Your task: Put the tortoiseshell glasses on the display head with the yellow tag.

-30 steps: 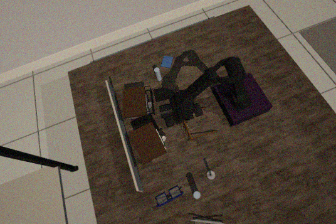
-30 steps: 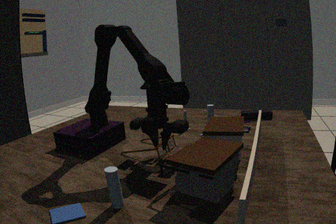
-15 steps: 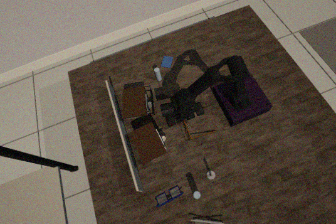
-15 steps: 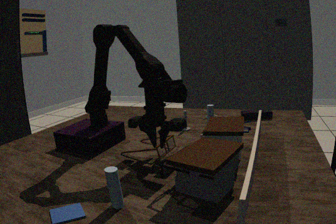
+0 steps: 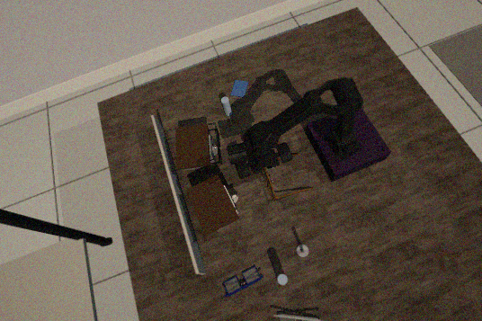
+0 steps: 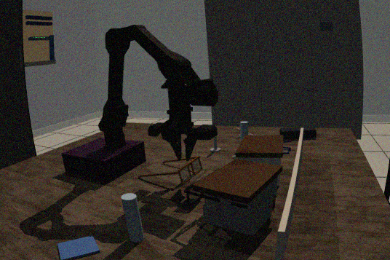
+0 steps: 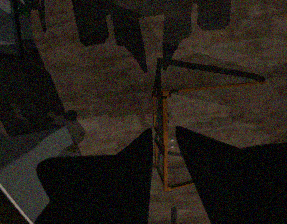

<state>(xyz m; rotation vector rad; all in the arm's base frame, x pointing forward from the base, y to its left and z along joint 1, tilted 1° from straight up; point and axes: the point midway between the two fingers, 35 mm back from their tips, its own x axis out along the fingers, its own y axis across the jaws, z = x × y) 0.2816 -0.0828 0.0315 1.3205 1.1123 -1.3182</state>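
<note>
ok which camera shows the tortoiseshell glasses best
Exterior: tortoiseshell glasses show both rims and temples there. Top shows them partly under the arm; wrist, nearly edge-on between the fingers.

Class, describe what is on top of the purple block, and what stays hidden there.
The robot arm's base end stands on the purple block. Parts of the top show around it; the patch directly beneath the arm is covered.

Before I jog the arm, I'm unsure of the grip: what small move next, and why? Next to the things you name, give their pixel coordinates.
Probably lower the hand [image 6: 183, 159] [image 7: 163, 132] slightly, keeping it open: its fingertips straddle the glasses [image 5: 272, 190] [image 6: 180, 175] [image 7: 166, 145] without gripping, and sit high, near the frame's top edge.
</note>
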